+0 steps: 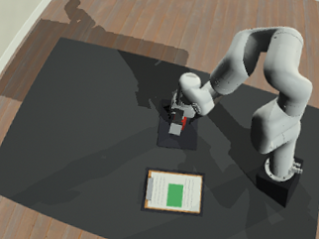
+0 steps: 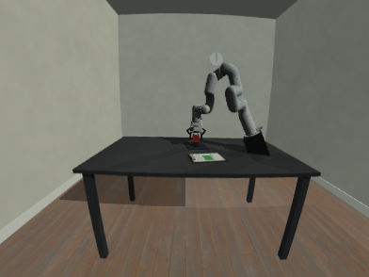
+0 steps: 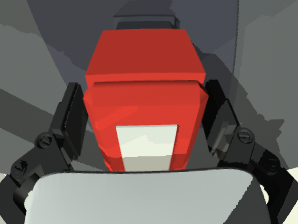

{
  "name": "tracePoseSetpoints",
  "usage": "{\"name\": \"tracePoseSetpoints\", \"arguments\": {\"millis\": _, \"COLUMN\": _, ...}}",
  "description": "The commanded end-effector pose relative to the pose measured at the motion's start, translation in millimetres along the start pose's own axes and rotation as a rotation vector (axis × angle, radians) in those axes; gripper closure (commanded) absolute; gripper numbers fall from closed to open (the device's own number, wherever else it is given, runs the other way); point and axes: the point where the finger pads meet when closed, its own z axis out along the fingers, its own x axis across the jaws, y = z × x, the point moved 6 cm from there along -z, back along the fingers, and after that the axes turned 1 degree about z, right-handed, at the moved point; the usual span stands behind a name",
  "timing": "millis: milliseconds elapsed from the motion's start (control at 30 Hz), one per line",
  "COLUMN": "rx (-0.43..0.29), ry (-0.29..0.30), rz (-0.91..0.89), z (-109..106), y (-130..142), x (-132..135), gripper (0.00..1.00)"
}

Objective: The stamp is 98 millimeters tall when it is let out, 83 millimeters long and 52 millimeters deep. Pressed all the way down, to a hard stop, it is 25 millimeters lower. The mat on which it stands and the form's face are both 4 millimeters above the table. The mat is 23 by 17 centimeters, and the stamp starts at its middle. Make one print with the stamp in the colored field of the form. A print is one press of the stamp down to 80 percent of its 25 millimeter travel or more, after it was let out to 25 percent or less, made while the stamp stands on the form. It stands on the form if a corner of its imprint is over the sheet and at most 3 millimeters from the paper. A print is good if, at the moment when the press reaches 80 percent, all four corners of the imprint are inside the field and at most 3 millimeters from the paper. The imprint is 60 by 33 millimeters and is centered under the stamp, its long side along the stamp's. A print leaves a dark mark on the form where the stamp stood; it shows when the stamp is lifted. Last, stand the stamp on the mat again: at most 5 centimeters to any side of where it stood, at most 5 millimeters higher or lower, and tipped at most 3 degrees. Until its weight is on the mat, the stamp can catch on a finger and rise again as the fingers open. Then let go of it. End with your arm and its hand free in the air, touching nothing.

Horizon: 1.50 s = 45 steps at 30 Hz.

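the red stamp stands on its small dark mat near the middle of the black table, upright as far as i can see. the gripper hangs right over it, spread wide with nothing in its grasp — one black finger on each side of the stamp's body, both apart from it. from the wrist view the stamp's pale label faces up between them. in front of the mat, well apart from it, lies the form on a clipboard — its green field shows no mark. the white arm arches over from its black base at the table's right side.
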Motion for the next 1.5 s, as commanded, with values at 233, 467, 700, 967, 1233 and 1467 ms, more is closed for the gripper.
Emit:
{"name": "tracePoseSetpoints", "arguments": {"millis": 233, "rx": -0.001, "ry": 0.002, "rz": 0.000, "z": -0.5, "y": 0.3, "x": 0.9, "gripper": 0.65}}
{"name": "tracePoseSetpoints", "arguments": {"millis": 467, "rx": -0.001, "ry": 0.002, "rz": 0.000, "z": -0.5, "y": 0.3, "x": 0.9, "gripper": 0.65}}
{"name": "tracePoseSetpoints", "arguments": {"millis": 700, "rx": -0.001, "ry": 0.002, "rz": 0.000, "z": -0.5, "y": 0.3, "x": 0.9, "gripper": 0.65}}
{"name": "tracePoseSetpoints", "arguments": {"millis": 967, "rx": -0.001, "ry": 0.002, "rz": 0.000, "z": -0.5, "y": 0.3, "x": 0.9, "gripper": 0.65}}
{"name": "tracePoseSetpoints", "arguments": {"millis": 1233, "rx": -0.001, "ry": 0.002, "rz": 0.000, "z": -0.5, "y": 0.3, "x": 0.9, "gripper": 0.65}}
{"name": "tracePoseSetpoints", "arguments": {"millis": 1467, "rx": -0.001, "ry": 0.002, "rz": 0.000, "z": -0.5, "y": 0.3, "x": 0.9, "gripper": 0.65}}
